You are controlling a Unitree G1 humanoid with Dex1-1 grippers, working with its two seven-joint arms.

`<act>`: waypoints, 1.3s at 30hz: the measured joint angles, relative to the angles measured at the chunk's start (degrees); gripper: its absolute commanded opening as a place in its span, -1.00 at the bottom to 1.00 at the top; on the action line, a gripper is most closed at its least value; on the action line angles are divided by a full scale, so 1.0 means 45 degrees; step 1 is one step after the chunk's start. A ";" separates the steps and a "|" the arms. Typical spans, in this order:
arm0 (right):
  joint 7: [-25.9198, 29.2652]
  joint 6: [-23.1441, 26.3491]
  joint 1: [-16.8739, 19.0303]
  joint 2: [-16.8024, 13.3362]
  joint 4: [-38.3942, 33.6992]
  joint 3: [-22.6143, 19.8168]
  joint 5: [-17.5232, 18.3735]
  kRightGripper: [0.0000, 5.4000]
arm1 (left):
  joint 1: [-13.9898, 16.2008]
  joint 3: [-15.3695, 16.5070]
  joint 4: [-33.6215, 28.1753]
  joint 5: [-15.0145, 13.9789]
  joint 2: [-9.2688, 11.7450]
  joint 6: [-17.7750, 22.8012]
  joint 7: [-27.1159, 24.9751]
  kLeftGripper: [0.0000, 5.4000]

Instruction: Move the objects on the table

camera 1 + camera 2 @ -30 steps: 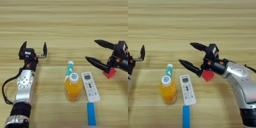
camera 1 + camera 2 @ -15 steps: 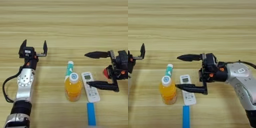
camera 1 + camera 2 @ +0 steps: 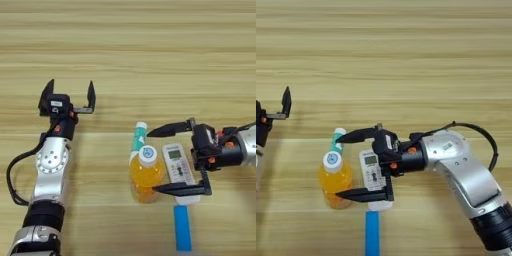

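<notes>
Leftward-shifted right end effector (image 3: 351, 165) (splayed) straddles remote (image 3: 372, 176), beside bottle (image 3: 333, 179).

Light is bright, even and warm across the table (image 3: 128, 60), apparently from overhead. Shadows are soft and short: a faint one lies under my right gripper (image 3: 167, 159), just beside the white remote control (image 3: 179, 166), and a pale one trails my left arm (image 3: 50, 165). Weak sheen on the orange drink bottle (image 3: 145, 172), no hard glare. Both views are slightly soft throughout. Plank lines stay straight out to the edges.
</notes>
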 measured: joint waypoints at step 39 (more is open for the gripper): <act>-0.0378 -0.0350 -0.0221 0.1196 0.1530 0.0951 -0.0947 0.28 | -0.0024 -0.0046 0.0020 0.0079 -0.0137 -0.0049 0.0003 1.00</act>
